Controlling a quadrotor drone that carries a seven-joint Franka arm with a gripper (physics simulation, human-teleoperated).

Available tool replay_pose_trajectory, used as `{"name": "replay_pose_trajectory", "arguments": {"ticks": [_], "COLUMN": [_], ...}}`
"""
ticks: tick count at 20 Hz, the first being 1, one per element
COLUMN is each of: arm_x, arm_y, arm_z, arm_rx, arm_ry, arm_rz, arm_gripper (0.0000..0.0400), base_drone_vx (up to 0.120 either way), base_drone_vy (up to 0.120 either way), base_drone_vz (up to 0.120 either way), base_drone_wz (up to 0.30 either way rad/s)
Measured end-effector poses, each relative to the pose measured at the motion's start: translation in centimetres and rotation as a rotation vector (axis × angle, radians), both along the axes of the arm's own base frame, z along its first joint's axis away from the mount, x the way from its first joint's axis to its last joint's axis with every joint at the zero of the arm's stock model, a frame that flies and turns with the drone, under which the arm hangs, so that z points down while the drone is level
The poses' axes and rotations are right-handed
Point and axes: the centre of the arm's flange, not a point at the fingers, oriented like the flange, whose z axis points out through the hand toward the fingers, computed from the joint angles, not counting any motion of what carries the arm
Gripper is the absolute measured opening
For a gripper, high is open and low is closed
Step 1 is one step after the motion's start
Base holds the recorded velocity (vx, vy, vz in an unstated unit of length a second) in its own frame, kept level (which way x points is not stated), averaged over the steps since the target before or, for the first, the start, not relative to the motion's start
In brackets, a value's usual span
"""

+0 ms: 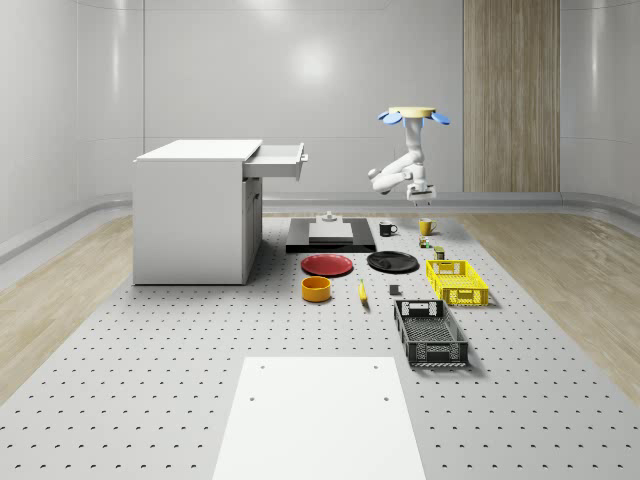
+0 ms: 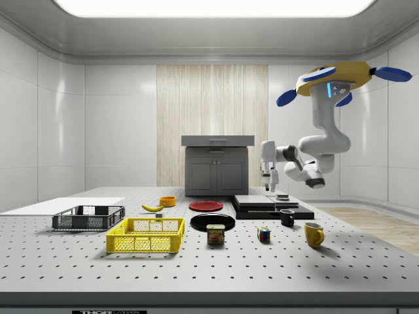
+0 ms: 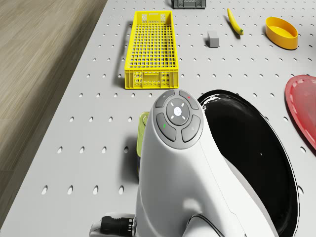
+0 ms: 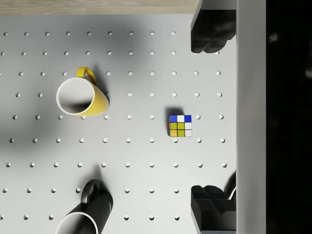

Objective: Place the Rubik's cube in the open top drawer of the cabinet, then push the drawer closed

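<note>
The Rubik's cube [image 4: 180,126] lies on the perforated table, small and multicoloured, also seen in the side view [image 2: 264,234] and the whole-scene view [image 1: 424,241]. My gripper [image 4: 209,118] hangs well above it, pointing down, open and holding nothing; the cube sits just off the line between the two fingers [image 4: 209,34]. The drone [image 1: 413,115] hovers high over the table's far right part, with the gripper [image 1: 420,192] [image 2: 268,186] below it. The grey cabinet [image 1: 195,215] stands at the whole-scene view's left, its top drawer [image 1: 280,160] pulled open.
A yellow mug [image 4: 78,97] and a black mug [image 4: 85,214] stand near the cube. A black platform [image 1: 330,236], black plate [image 3: 256,148], red plate [image 1: 328,265], yellow crate [image 3: 150,49], dark crate [image 1: 430,332], yellow bowl [image 1: 316,289], banana [image 3: 235,21] and a can [image 2: 215,234] lie around.
</note>
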Motion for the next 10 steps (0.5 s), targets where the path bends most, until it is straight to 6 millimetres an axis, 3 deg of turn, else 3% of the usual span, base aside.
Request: {"name": "replay_pose_trajectory", "arguments": {"ticks": [10], "arm_x": [-0.01], "arm_y": [-0.65], "arm_z": [-0.06], "arm_rx": [-0.066], "arm_ry": [0.002], "arm_rz": [-0.002], "arm_gripper": [0.04], "base_drone_vx": [0.0], "base_drone_vy": [0.0], "base_drone_vz": [-0.12], "base_drone_wz": [0.0]}}
